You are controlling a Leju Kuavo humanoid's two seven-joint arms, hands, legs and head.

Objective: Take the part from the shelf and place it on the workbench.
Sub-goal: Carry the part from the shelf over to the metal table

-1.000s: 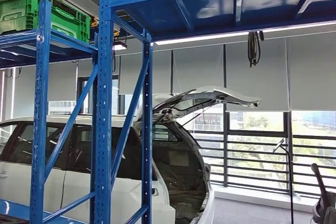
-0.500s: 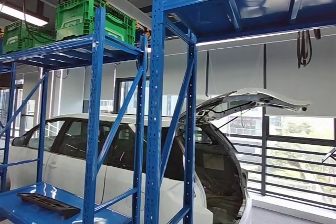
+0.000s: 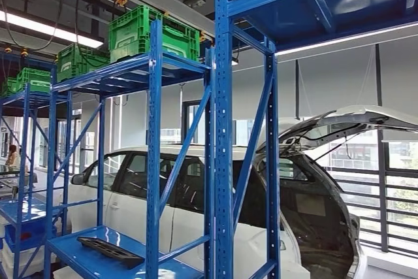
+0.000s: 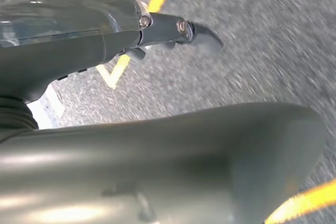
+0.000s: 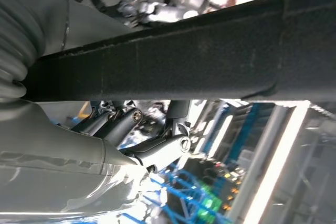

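the right hand [image 5: 130, 129] is clamped on a long black part [image 5: 190, 56] lying crosswise through its fingers. the left hand [image 4: 166, 30] hangs over the floor, fingers apart, holding nothing. no desk shows yet; another black part [image 3: 109, 251] lies on the blue shelf [image 3: 69, 253].

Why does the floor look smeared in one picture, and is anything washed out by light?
Left wrist view: the grey floor and its yellow lines are streaked by motion blur, while the left hand stays sharp. Right wrist view: the bright background is blown out behind the dark part. Head view: sharp, with bright windows.
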